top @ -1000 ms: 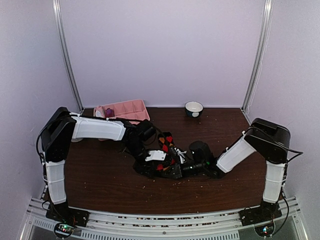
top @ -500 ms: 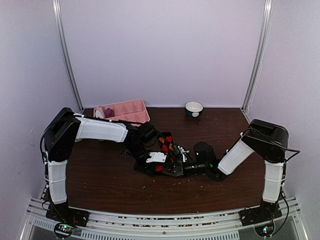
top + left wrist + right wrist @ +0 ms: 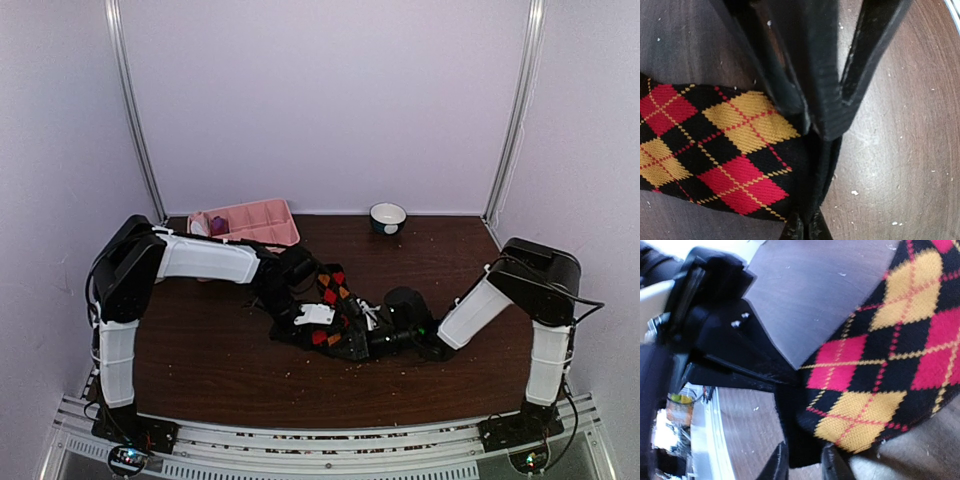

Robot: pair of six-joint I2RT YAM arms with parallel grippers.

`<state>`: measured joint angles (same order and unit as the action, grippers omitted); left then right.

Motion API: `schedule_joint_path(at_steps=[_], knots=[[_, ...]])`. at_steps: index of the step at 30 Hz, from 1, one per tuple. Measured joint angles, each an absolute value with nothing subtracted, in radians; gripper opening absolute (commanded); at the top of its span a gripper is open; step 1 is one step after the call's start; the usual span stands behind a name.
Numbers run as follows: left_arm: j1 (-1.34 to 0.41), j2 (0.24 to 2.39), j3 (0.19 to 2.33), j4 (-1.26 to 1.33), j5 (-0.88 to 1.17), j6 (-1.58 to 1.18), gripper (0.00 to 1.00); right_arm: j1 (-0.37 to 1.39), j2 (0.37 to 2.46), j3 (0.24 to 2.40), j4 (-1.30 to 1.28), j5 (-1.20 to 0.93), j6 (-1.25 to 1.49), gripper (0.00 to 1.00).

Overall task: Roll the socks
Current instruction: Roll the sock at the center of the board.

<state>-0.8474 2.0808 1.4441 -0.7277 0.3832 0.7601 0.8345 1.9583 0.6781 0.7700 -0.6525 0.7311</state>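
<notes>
A black sock with red and yellow argyle diamonds (image 3: 331,291) lies mid-table between the two arms. In the left wrist view its black edge (image 3: 822,165) runs down into my left gripper (image 3: 805,231), which is shut on it. My left gripper (image 3: 303,322) and right gripper (image 3: 362,337) meet low over the sock. In the right wrist view the sock (image 3: 880,365) curls over, and its black edge sits in the gap of my right gripper (image 3: 805,462), whose jaws stand slightly apart. A purple-tipped pink sock (image 3: 218,226) shows in the tray.
A pink compartment tray (image 3: 262,218) stands at the back left. A small white bowl (image 3: 388,216) sits at the back centre-right. Crumbs speckle the dark wooden table (image 3: 200,350). In the left wrist view the right gripper's black fingers (image 3: 805,65) press close over the sock.
My left gripper has closed onto the sock's black edge. The right gripper's jaws have parted from shut. Both wrists have shifted slightly over the sock.
</notes>
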Motion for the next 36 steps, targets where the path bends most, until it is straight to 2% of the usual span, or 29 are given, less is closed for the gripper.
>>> schedule_joint_path(at_steps=[5, 6, 7, 8, 12, 16, 19, 22, 25, 28, 31, 34, 36], knots=[[-0.847, 2.091, 1.465, -0.762, 0.387, 0.768, 0.0, 0.835, 1.853, 0.654, 0.682, -0.593, 0.648, 0.53], [-0.847, 2.093, 1.469, -0.769, 0.389, 0.769, 0.0, 0.835, 1.826, 0.641, 0.668, -0.575, 0.628, 0.62], [-0.847, 2.095, 1.471, -0.775, 0.39, 0.769, 0.0, 0.835, 1.79, 0.621, 0.654, -0.554, 0.608, 0.88], [-0.847, 2.095, 1.475, -0.786, 0.39, 0.769, 0.0, 0.835, 1.762, 0.604, 0.641, -0.534, 0.601, 0.99], [-0.847, 2.101, 1.494, -0.831, 0.4, 0.769, 0.02, 0.836, 1.613, 0.505, 0.591, -0.399, 0.543, 0.99], [-0.845, 2.13, 1.546, -0.894, 0.417, 0.768, 0.03, 0.835, 1.392, 0.421, 0.482, -0.144, 0.527, 1.0], [-0.843, 2.148, 1.565, -0.923, 0.432, 0.768, 0.03, 0.831, 1.152, 0.324, 0.492, 0.046, 0.581, 1.0], [-0.841, 2.157, 1.568, -0.95, 0.445, 0.761, 0.04, 0.81, 1.015, 0.239, 0.57, 0.165, 0.666, 1.0], [-0.836, 2.178, 1.599, -0.991, 0.473, 0.749, 0.05, 0.797, 1.027, 0.208, 0.6, 0.187, 0.651, 1.0], [-0.824, 2.228, 1.67, -1.046, 0.523, 0.733, 0.07, 0.852, 1.15, 0.29, 0.533, 0.191, 0.578, 0.99], [-0.806, 2.279, 1.734, -1.102, 0.574, 0.72, 0.07, 0.951, 1.257, 0.312, 0.575, 0.185, 0.491, 0.9], [-0.79, 2.309, 1.758, -1.141, 0.614, 0.709, 0.07, 1.039, 1.368, 0.25, 0.724, 0.131, 0.389, 0.83], [-0.784, 2.317, 1.76, -1.159, 0.629, 0.704, 0.07, 1.055, 1.46, 0.237, 0.781, 0.064, 0.329, 0.74]])
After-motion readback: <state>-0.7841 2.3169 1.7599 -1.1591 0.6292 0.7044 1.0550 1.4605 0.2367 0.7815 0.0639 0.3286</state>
